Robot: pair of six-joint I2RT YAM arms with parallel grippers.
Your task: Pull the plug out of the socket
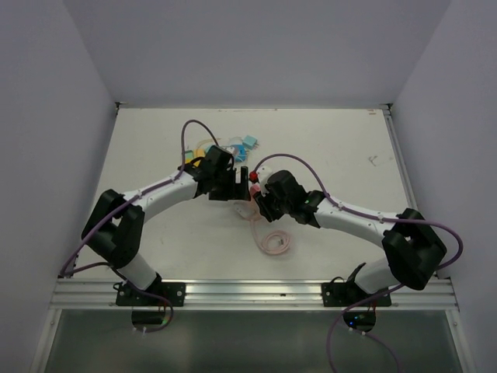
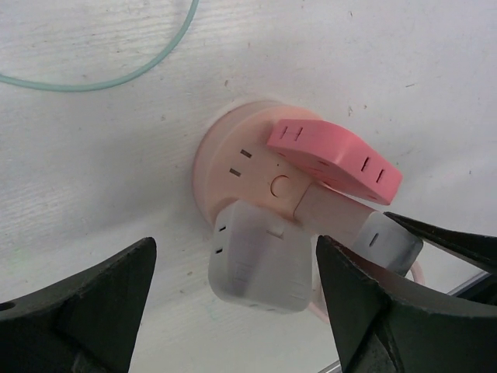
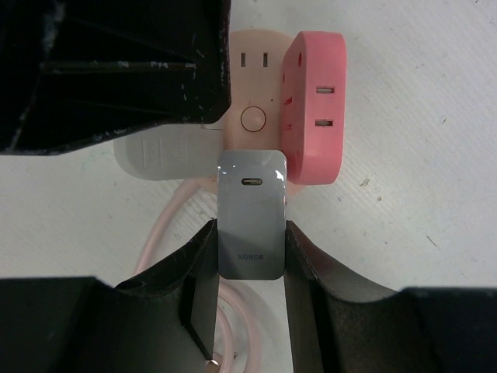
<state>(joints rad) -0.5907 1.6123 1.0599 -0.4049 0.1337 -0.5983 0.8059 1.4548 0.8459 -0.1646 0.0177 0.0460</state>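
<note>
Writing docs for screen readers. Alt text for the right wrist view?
Right gripper clamps a grey charger plugged into a pink socket. A pink adapter sits on its right; the left gripper covers the upper left.

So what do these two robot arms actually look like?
Both the left arm and right arm are white tubes joined by chunky black joints, with a purple cable looping along each. Their bases bolt to a silver rail. The fingers are matte black wedges; one bears small white scuffs.
</note>
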